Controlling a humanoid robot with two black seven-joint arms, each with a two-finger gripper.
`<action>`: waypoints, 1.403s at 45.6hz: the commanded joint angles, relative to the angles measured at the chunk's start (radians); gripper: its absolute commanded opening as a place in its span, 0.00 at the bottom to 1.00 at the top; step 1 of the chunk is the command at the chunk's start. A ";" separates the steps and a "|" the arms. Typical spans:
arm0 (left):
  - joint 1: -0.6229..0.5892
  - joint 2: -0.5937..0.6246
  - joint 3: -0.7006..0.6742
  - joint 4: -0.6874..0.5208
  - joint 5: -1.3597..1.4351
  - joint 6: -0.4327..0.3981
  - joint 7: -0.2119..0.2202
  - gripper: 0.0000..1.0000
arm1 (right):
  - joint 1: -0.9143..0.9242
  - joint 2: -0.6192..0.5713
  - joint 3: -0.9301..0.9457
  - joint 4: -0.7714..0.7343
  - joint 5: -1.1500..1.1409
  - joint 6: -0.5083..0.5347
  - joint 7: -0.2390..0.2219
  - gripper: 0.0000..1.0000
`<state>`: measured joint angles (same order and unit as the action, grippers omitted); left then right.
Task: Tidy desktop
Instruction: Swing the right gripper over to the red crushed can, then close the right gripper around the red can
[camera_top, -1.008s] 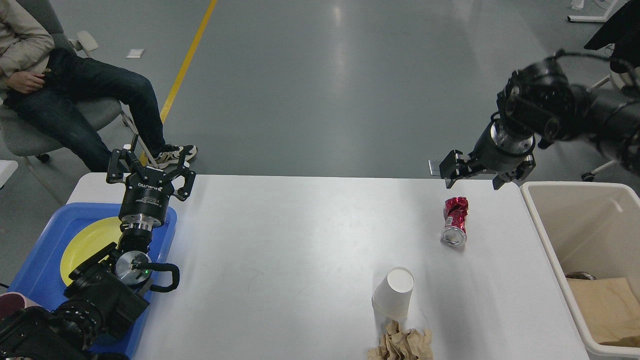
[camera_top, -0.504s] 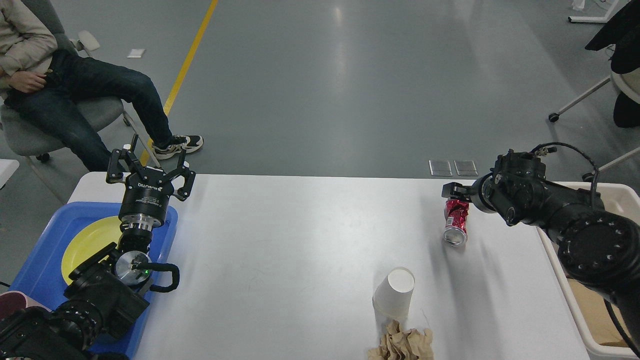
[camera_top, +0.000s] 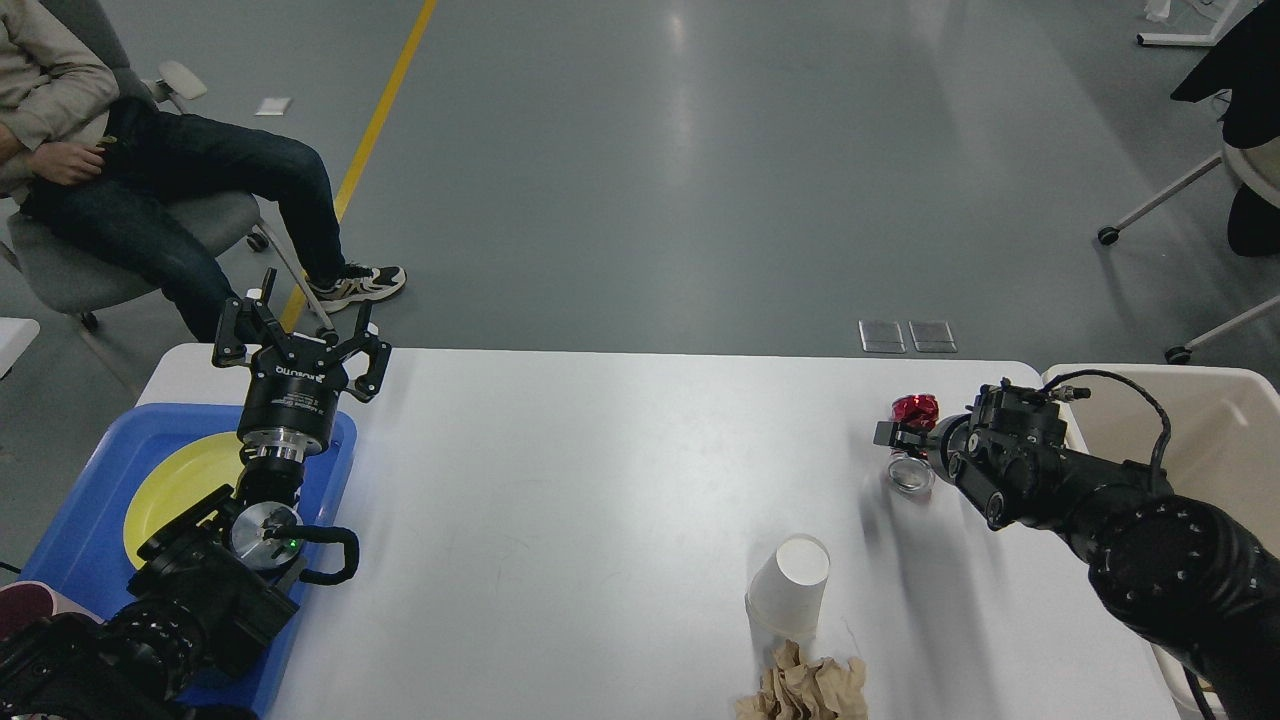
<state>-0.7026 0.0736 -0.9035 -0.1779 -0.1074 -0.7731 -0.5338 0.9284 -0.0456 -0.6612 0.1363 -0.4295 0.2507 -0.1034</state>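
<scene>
The white desktop (camera_top: 600, 480) carries a crushed red can (camera_top: 913, 409) lying at the right, its silver end (camera_top: 910, 473) towards me. My right gripper (camera_top: 908, 440) is down at the can's middle, with one finger (camera_top: 886, 435) showing on the can's left side. I cannot tell whether it has closed on the can. My left gripper (camera_top: 298, 335) is open and empty, held up above the far edge of the blue tray (camera_top: 70, 540).
A white paper cup (camera_top: 789, 590) stands at the front, with crumpled brown paper (camera_top: 803, 690) just before it. A beige bin (camera_top: 1205, 420) sits off the right edge. A yellow plate (camera_top: 175, 485) lies in the tray. A person (camera_top: 150, 200) sits at the back left.
My right arm has swung down from above the table's far edge to the can, and its gripper now sits at the can's middle. The left arm has not moved.
</scene>
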 joint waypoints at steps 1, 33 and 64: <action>0.000 0.000 0.000 0.000 0.000 0.000 0.000 0.97 | -0.016 0.001 0.002 0.000 0.000 -0.022 0.001 1.00; 0.000 0.000 0.000 0.000 0.000 0.000 0.000 0.97 | -0.043 0.012 0.054 0.002 0.002 -0.060 0.002 0.79; 0.000 0.000 0.000 0.000 0.000 0.000 0.000 0.97 | -0.037 0.003 0.055 0.009 0.002 -0.045 0.002 0.38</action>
<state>-0.7026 0.0736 -0.9035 -0.1779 -0.1074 -0.7731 -0.5338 0.8872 -0.0405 -0.6059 0.1412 -0.4280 0.2007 -0.1012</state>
